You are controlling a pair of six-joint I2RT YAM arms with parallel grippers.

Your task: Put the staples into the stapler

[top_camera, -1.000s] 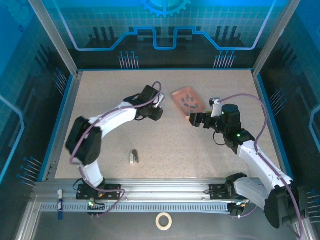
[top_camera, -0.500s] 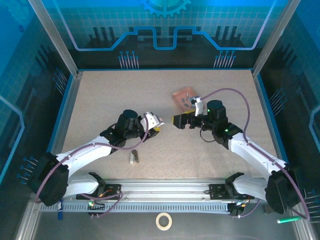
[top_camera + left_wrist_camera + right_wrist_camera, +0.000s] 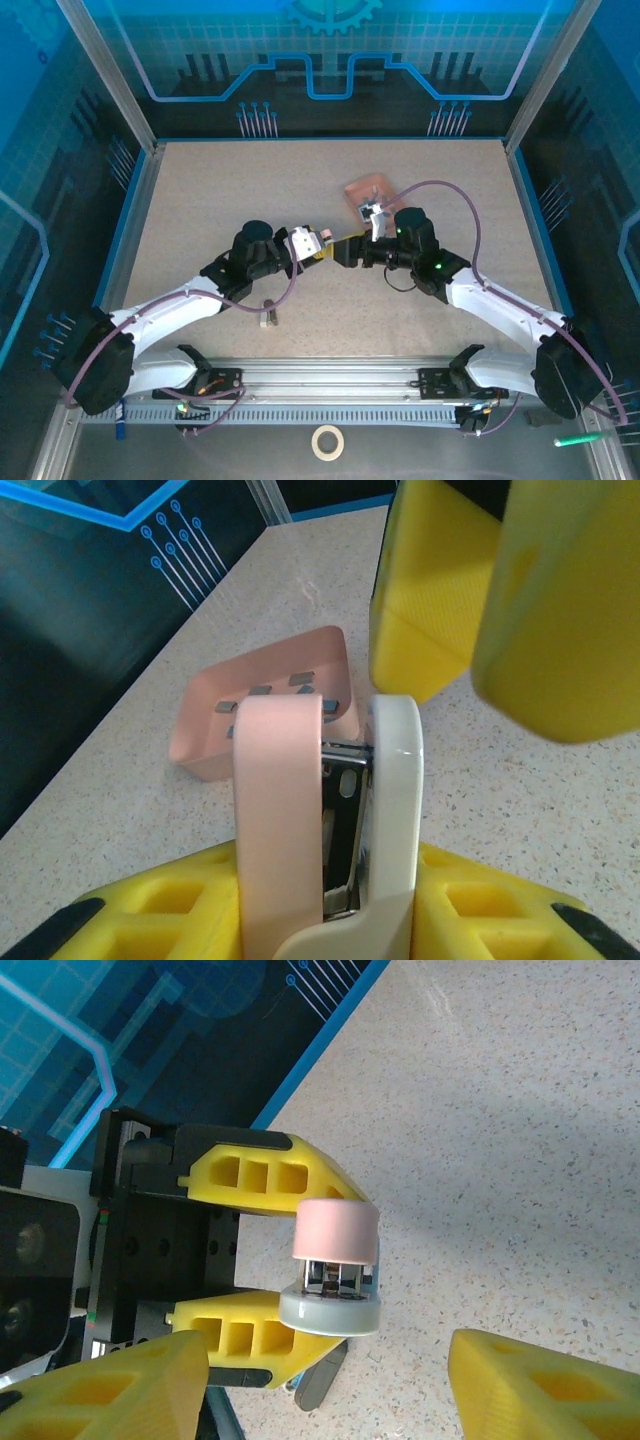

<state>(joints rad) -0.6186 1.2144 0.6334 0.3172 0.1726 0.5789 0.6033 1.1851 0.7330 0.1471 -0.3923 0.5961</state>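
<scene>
The left pincer [image 3: 306, 244] is clamped on the stapler [image 3: 282, 810] and holds it over the middle of the tabletop [image 3: 200, 200], its pink and white arms spread apart. The right pincer [image 3: 346, 251] faces it from the right, just beside the stapler's tip, its jaws wide with nothing gripped. The staples [image 3: 262, 691] lie in a pink tray [image 3: 200, 752] on the far side.

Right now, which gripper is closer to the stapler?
Left. The left gripper is shut on the stapler, so it is touching it. The right gripper hangs just in front of the stapler's tip, its jaws wide apart on either side.
</scene>
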